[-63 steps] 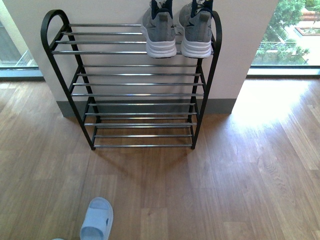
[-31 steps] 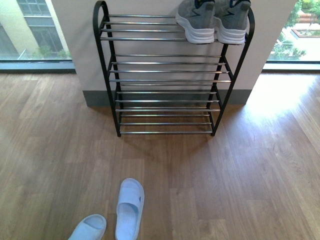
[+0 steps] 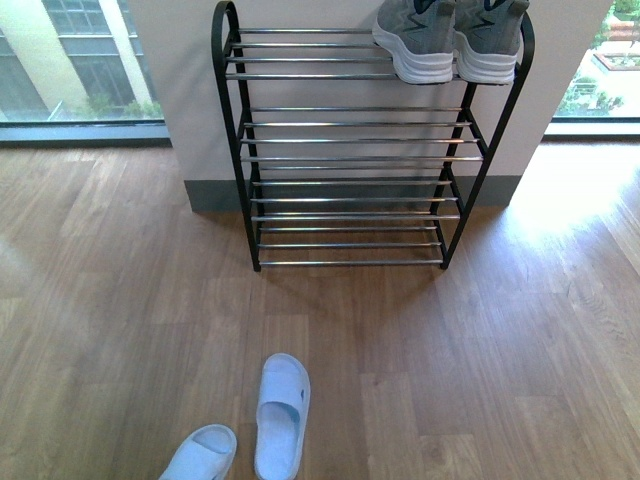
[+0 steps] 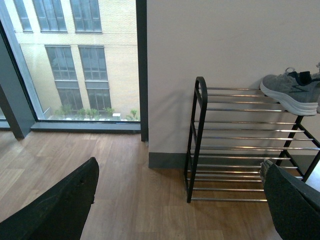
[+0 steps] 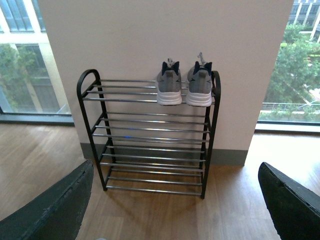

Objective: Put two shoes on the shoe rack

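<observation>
Two grey sneakers with white soles stand side by side on the top tier of the black shoe rack (image 3: 250,180), at its right end: one shoe (image 3: 415,40) and its mate (image 3: 490,42). The right wrist view shows both shoes (image 5: 169,85) (image 5: 199,86) heel-on, on the rack (image 5: 82,95). The left wrist view catches one shoe (image 4: 292,92) on the rack (image 4: 199,130). My left gripper (image 4: 182,200) is open and holds nothing, well back from the rack. My right gripper (image 5: 175,200) is open too, with only floor between its fingers. Neither arm appears in the front view.
Two pale blue slippers (image 3: 282,415) (image 3: 200,455) lie on the wooden floor in front of the rack. The rack backs onto a white wall pillar (image 3: 190,90), with floor-length windows (image 3: 70,60) on both sides.
The view has pulled back and shifted; the rack now sits further right and smaller in frame, and both slippers have come into sight. The shoes stay on the top tier.
</observation>
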Motion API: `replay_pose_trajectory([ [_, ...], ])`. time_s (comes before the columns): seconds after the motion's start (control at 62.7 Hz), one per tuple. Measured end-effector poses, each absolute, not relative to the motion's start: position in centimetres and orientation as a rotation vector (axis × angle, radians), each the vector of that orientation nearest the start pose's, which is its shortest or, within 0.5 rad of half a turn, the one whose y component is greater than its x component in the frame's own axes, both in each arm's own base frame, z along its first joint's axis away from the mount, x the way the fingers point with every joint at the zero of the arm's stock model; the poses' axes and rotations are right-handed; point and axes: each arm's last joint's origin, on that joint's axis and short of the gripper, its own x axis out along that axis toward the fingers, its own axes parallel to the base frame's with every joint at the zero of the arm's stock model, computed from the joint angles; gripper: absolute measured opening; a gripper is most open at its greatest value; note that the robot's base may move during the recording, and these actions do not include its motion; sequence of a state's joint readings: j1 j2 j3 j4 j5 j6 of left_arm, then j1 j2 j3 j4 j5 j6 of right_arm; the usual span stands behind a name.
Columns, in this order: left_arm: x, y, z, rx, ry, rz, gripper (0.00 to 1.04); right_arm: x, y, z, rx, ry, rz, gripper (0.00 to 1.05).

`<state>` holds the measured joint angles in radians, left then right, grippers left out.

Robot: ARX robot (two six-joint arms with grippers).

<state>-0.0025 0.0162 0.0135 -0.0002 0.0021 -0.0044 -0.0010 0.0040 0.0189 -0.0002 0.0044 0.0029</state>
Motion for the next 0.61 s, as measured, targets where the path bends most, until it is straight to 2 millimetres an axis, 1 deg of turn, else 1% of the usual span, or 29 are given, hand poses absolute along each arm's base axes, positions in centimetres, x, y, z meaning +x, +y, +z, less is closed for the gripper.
replay_pose_trajectory([
  [0.606, 9.79, -0.02, 16.68, -0.005, 0.003, 0.000, 0.95, 9.68, 0.00, 16.96, 0.003, -0.015, 0.002, 0.95],
])
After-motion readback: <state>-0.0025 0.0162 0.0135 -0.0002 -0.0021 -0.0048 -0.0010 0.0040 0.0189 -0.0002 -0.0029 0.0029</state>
